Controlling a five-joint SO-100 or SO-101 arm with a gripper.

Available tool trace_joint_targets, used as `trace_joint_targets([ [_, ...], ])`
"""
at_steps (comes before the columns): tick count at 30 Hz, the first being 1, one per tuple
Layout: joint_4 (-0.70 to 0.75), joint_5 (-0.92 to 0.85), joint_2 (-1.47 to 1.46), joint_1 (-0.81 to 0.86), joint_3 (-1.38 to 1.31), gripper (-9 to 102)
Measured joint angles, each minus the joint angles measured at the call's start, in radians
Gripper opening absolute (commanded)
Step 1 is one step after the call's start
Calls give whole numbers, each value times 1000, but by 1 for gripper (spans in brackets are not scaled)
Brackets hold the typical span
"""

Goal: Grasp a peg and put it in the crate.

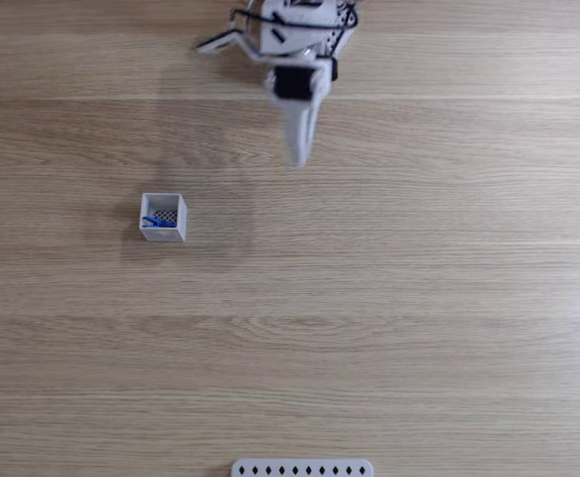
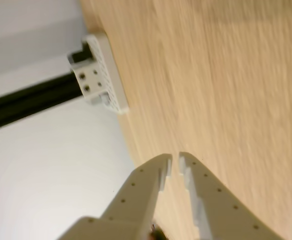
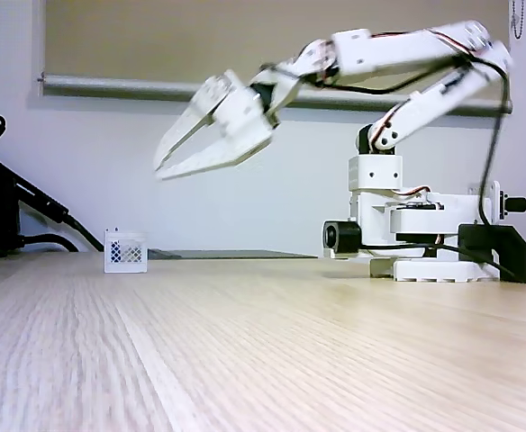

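The white crate (image 1: pixel 162 236) stands left of centre on the wooden table in a fixed view from above. A blue peg (image 1: pixel 157 221) lies inside it on the dark mesh bottom. My gripper (image 1: pixel 297 159) hangs well up and to the right of the crate, far from it. From the side, the gripper (image 3: pixel 158 171) is raised high above the table, pointing down toward the crate (image 3: pixel 124 251). In the wrist view the white fingertips (image 2: pixel 175 162) almost meet, with only a thin slit and nothing between them.
A white perforated strip (image 1: pixel 302 468) lies at the table's near edge and shows again, the strip (image 2: pixel 103 75), ahead of the fingers. The arm's base (image 3: pixel 425 234) stands at the right. Black cables (image 3: pixel 11 202) lie at the left.
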Motion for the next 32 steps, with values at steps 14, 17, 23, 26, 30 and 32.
trace_joint_targets([
  [14,439,25,460,-77,207,-1],
  [17,454,25,488,-77,241,-1],
  [23,462,25,495,-77,270,0],
  [26,463,25,495,-77,270,0],
  [30,463,25,495,-77,270,0],
  [32,463,25,495,-77,270,0],
])
